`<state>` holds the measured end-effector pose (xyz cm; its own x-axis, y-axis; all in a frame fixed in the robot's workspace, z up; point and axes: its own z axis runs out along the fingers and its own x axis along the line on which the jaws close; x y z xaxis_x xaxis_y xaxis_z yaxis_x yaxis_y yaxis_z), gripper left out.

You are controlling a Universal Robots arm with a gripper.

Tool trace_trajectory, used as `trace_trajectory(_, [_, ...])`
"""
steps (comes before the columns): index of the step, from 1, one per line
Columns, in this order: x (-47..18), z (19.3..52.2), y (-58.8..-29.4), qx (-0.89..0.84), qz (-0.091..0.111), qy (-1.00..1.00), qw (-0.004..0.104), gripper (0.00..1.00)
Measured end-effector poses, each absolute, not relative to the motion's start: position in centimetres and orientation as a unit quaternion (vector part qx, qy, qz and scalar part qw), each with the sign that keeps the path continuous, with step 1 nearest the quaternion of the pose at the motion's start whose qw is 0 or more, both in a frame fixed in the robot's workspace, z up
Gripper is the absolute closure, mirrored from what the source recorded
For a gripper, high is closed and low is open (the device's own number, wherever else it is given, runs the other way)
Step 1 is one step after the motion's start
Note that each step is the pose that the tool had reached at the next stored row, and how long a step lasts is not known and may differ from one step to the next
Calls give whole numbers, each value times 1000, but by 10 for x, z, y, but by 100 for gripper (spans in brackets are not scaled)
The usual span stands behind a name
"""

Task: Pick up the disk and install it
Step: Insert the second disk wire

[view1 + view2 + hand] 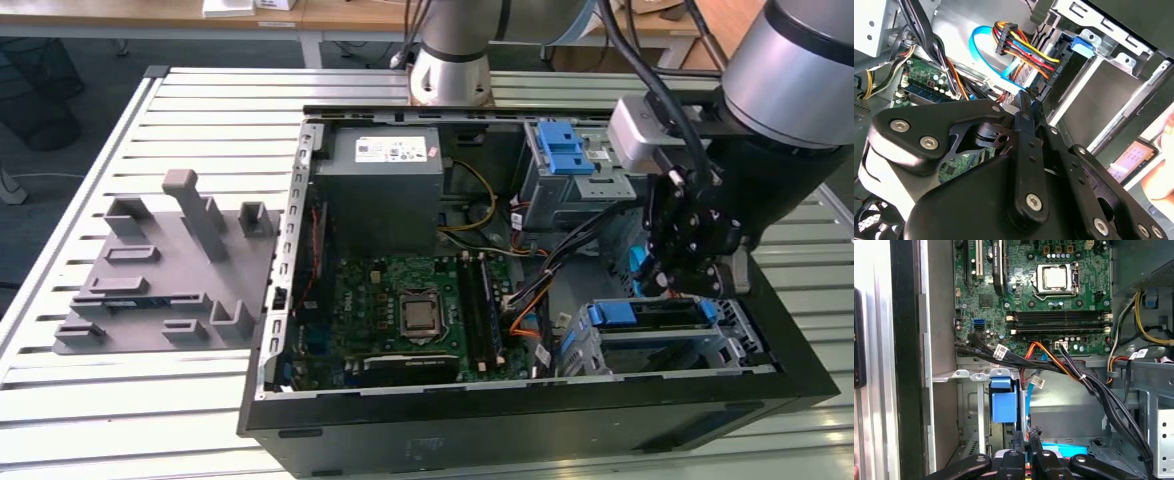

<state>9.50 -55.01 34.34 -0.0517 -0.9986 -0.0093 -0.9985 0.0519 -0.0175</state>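
— Blue plastic under the fingers, is that the disk?

— No, it is a flat blue cable. In the first wrist view the cable (pixel 1070 450) shows as a blue strip, low in the drive corner of the computer case (pixel 534 432). It sits just beside the grey drive cage (pixel 974 410) with the blue handle (pixel 1004 405).

— And the gripper?

— In the exterior view the gripper (pixel 687 285) hangs inside the open case at that view's right. It is above the lower drive cage and below a second cage with a blue latch (pixel 567 150). In both wrist views its tips point down at the blue cable.

— Are the fingers (pixel 1019 439) apart?

— No, they are drawn together, tip close against tip. The blue cable lies right at them, but I cannot tell whether they pinch it or only rest against it.

— What lies around them?

— In the second wrist view a bundle of red, yellow and orange wires (pixel 1026 50) and the flat blue cable (pixel 985 55) run to a black connector (pixel 1046 85) just past the fingertips. The green motherboard (pixel 400 310) covers the case floor, and the grey power supply (pixel 387 190) stands at the far end.

— Outside the case?

— A grey moulded fixture (pixel 174 270) sits on the white slatted tabletop (pixel 160 410), well apart, at the exterior view's left.
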Motion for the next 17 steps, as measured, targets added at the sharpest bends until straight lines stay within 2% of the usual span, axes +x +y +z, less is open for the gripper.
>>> trace_trajectory(17, [98, 340, -558, -688, -3, 726, 10, 84])
